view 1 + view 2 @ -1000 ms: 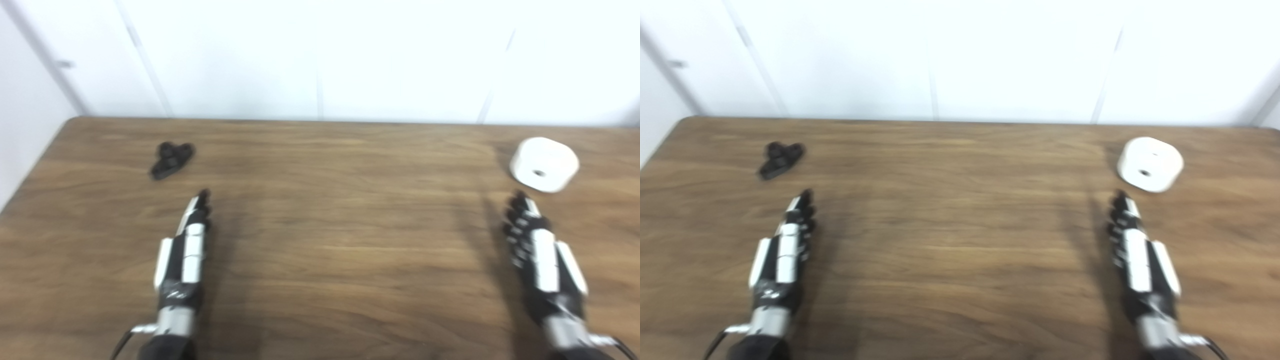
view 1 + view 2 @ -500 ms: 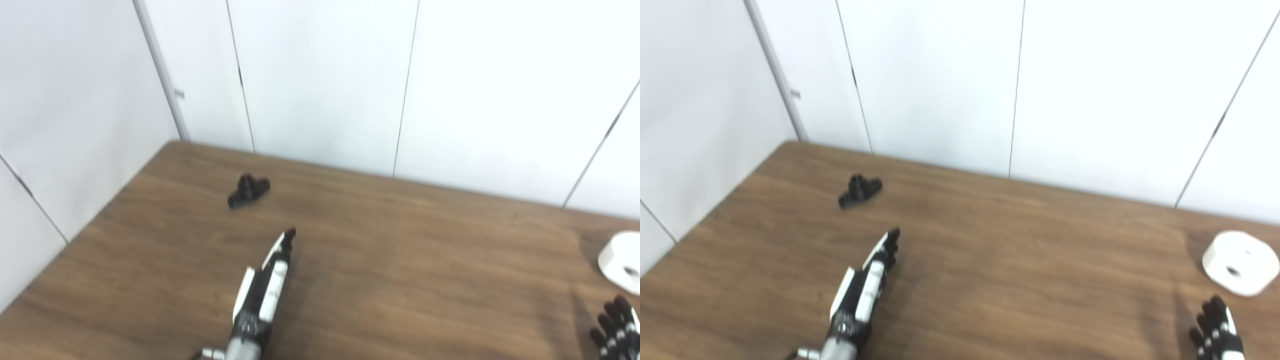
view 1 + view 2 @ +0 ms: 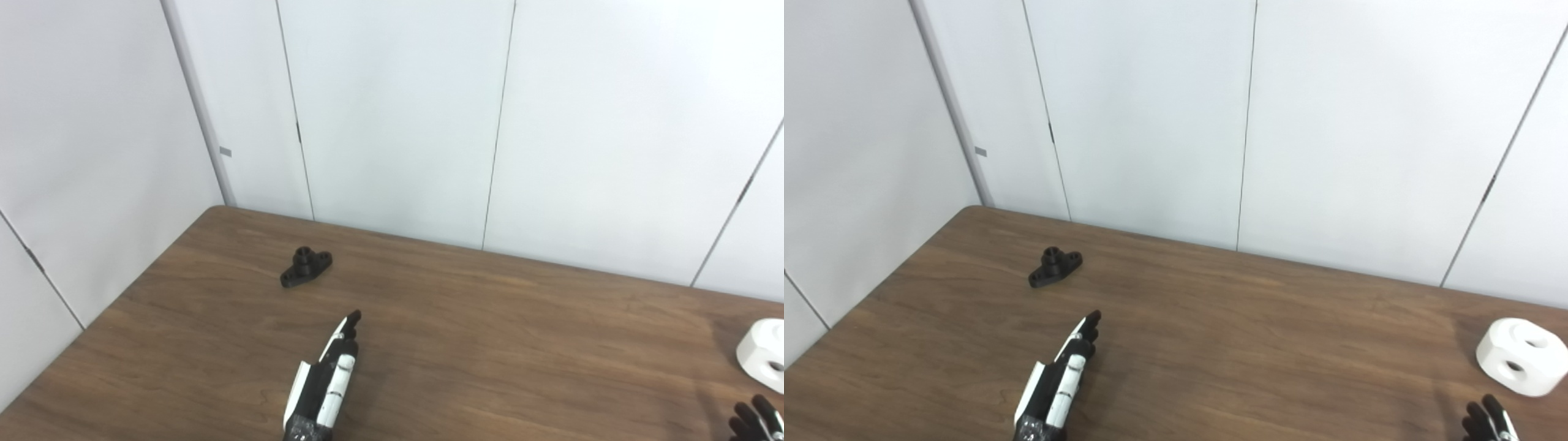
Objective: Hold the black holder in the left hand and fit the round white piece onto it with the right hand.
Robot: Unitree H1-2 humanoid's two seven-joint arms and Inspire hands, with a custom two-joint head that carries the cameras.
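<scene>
A black holder (image 3: 1055,267) is seen lying flat on the brown wooden desk (image 3: 1249,331), toward the far left corner, with a short round boss standing up from its elongated base. It is touched by nothing and lies well apart from both hands.

Nearer the front edge, the left hand (image 3: 1059,380) is held edge-on above the desk, its fingers (image 3: 1086,327) stretched out straight and close together, pointing toward the far side and a little to the right of the holder. Nothing is held in it.

White wall panels (image 3: 398,116) with thin dark seams are seen behind the desk's far edge.

At the far right, the round white piece (image 3: 1521,358) rests on the desk, with one dark hole in its top face and another in its side. In the left eye view it is cut by the picture's edge.

Just in front of it, only the dark fingertips of the right hand (image 3: 1488,421) are shown at the bottom edge, spread a little apart and clear of the white piece. Nothing is seen between them.
</scene>
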